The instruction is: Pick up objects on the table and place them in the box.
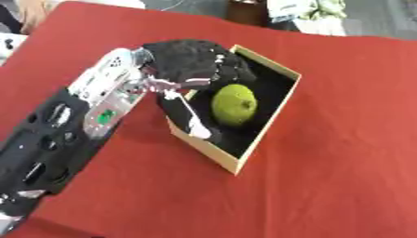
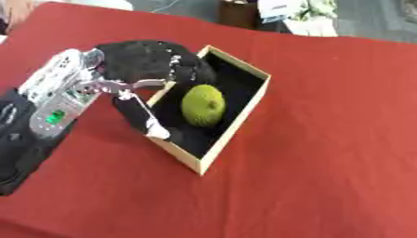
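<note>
Fruit (image 1: 234, 104), green and round, lies inside the black-lined box (image 1: 267, 125) on the red desk (image 1: 342, 153). We see the left hand (image 1: 191, 65) over the box's near-left wall, fingers relaxed and apart, holding nothing

Yellow-green fruit (image 1: 234, 104); tan box (image 1: 265, 132), black inside; red table (image 1: 342, 139); black hand (image 1: 191, 60).

We see both views evenly and fairly brightly lit, with soft light and no hard glare on the red tablecloth (image 1: 342, 139). Everything is slightly blurred, edges smeared, and the far clutter beyond the table is least distinct. The box (image 1: 269, 124) interior is dark, and shadows around it are faint
</note>
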